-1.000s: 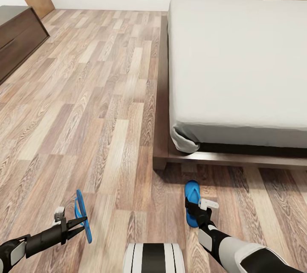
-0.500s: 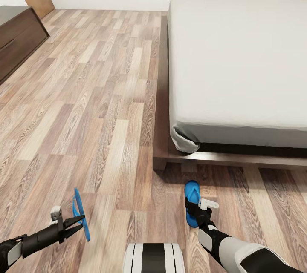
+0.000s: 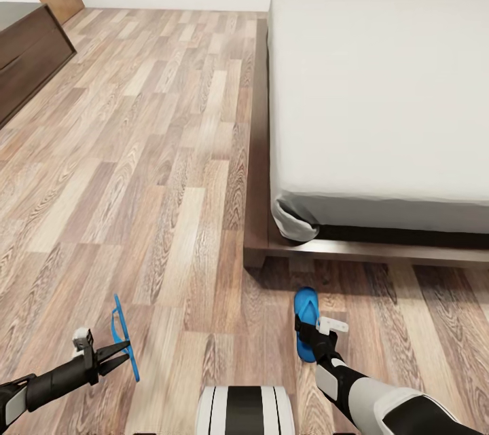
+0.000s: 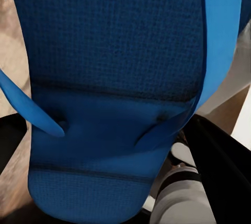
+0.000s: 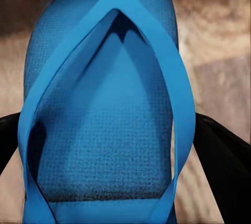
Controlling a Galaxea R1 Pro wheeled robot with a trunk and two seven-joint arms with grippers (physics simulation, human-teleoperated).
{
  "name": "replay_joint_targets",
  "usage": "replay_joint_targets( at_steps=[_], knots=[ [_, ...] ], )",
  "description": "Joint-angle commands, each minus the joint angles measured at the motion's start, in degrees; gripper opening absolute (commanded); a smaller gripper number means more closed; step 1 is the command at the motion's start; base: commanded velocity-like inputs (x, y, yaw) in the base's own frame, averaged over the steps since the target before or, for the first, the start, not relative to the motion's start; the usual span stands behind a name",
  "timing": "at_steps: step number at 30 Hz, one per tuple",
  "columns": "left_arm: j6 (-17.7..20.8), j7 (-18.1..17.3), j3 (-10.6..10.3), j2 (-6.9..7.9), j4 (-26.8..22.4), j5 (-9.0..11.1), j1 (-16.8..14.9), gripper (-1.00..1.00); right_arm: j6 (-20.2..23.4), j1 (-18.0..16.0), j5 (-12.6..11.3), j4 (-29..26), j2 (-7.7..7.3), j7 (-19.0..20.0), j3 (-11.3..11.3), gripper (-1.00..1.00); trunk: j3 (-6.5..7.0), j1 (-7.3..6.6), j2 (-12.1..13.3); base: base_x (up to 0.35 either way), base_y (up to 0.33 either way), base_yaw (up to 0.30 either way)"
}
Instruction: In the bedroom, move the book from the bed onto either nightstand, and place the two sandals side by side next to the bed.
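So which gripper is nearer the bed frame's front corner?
Right. The right gripper, shut on a sandal, sits just before the bed corner; the left gripper, holding the other sandal, is farther out.

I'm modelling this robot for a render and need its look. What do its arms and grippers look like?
Going by the head view: the left arm is slim and black, with a grey-white segment at the frame's edge. The left gripper has thin black pointed fingers and a small pale grey block on top. The right arm is bulkier, with white and black shells. The right gripper is black, with a white bracket.
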Motion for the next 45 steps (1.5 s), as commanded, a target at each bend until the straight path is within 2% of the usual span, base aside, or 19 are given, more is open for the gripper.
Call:
replay_joint_targets(
  at_steps=[1, 6, 38, 45],
  knots=[
    [0.55, -0.26, 0.44, 0.01, 0.0, -0.46, -0.02, -1.0, -0.31, -0.08, -0.47, 0.23, 0.05, 0.09, 0.47, -1.0, -0.26, 0.01, -0.03, 0.0, 0.0, 0.0],
    [0.42, -0.29, 0.39, 0.02, 0.02, -0.5, -0.02, -1.0, -0.31, -0.08, -0.47, 0.23, 0.05, 0.09, 0.46, -1.0, -1.37, 0.14, -0.1, 0.0, 0.0, 0.0],
    [0.31, -0.27, 0.37, 0.02, 0.02, -0.51, -0.02, -1.0, -0.4, -0.08, -0.47, 0.23, 0.05, 0.09, 0.39, -1.0, -1.37, 0.14, -0.1, 0.0, 0.0, 0.0],
    [0.31, -0.25, 0.37, 0.02, 0.02, -0.51, -0.02, -1.0, -2.9, -0.08, -0.47, 0.23, 0.08, 0.09, 0.49, -1.0, -1.37, 0.14, -0.1, 0.0, 0.0, 0.0]
  ],
)
